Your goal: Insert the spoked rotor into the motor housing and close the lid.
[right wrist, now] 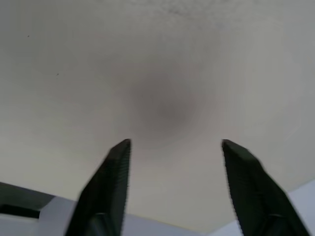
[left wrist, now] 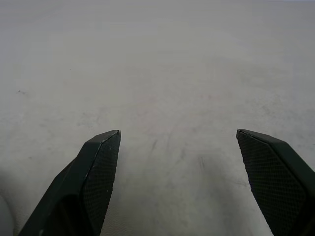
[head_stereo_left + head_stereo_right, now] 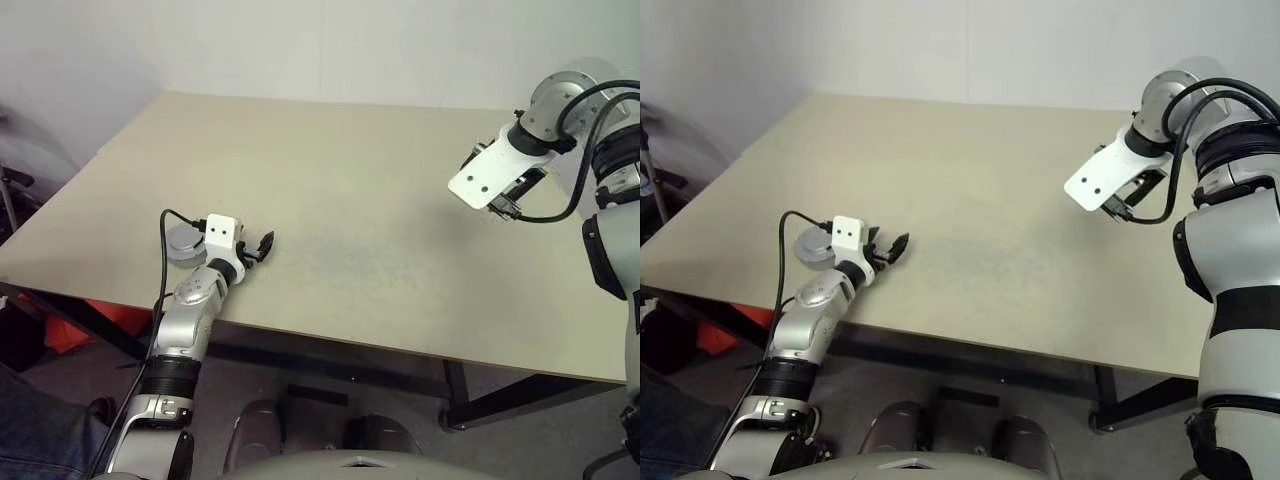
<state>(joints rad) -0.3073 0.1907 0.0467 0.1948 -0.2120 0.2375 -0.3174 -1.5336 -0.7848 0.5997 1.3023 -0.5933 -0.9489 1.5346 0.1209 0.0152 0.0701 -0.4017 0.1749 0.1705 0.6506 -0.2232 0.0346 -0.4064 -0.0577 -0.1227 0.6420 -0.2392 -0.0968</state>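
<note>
Soft, even indoor light, with no glare

The desk (image 3: pixel 380 200) is lit evenly and diffusely; shadows on it are faint, and under its front edge the floor falls dark. In the right wrist view a soft round shadow lies on the desk beyond the right hand (image 1: pixel 174 147), whose fingers (image 1: pixel 110 182) look smeared and out of focus. The left hand's fingers (image 2: pixel 98 172) show crisp texture.

Bare table (image 3: pixel 380 200); grey disc (image 3: pixel 185 243) beside left arm.
</note>
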